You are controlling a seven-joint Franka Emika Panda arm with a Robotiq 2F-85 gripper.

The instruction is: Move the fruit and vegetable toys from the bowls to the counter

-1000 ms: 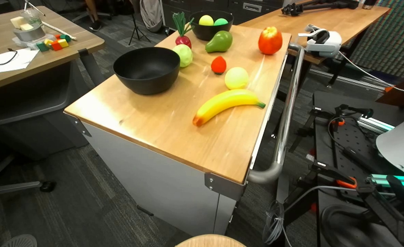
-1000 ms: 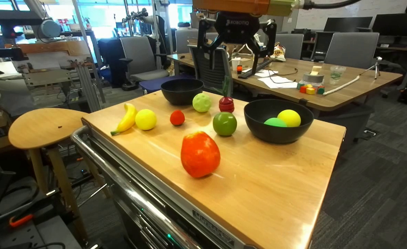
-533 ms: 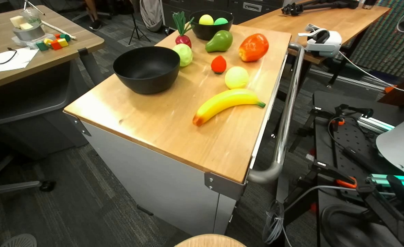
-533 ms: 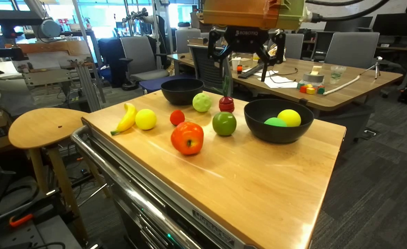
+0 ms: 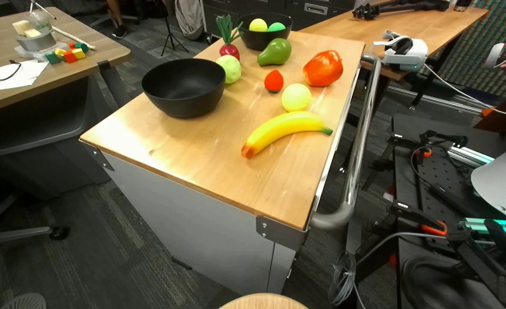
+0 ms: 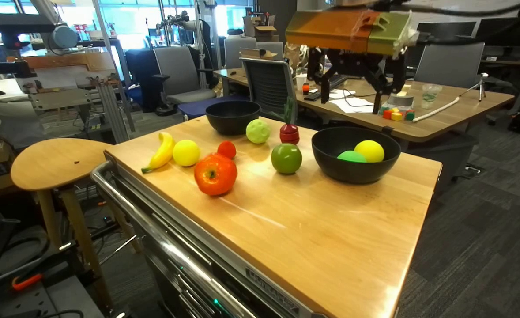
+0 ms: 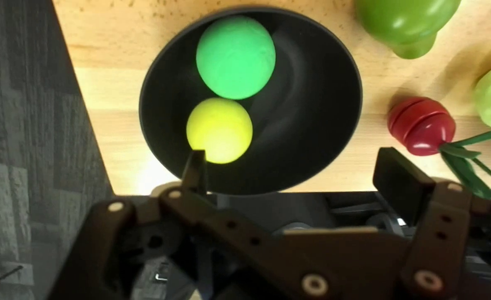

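hovering higher than a black bowl (image 7: 312,108), the gripper (image 7: 292,166) holds nothing, its jaws wide apart. inside lie a green ball (image 7: 236,57) and a yellow ball (image 7: 219,127) — likely light, smooth, apt to roll, best pinched across the middle.

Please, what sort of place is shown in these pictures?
Probably a robotics lab or office: a robot gripper, a VR headset at the edge of a desk, and office chairs beside a table.

Green ball (image 7: 236,57), yellow ball (image 7: 219,130) inside bowl (image 7: 312,104)
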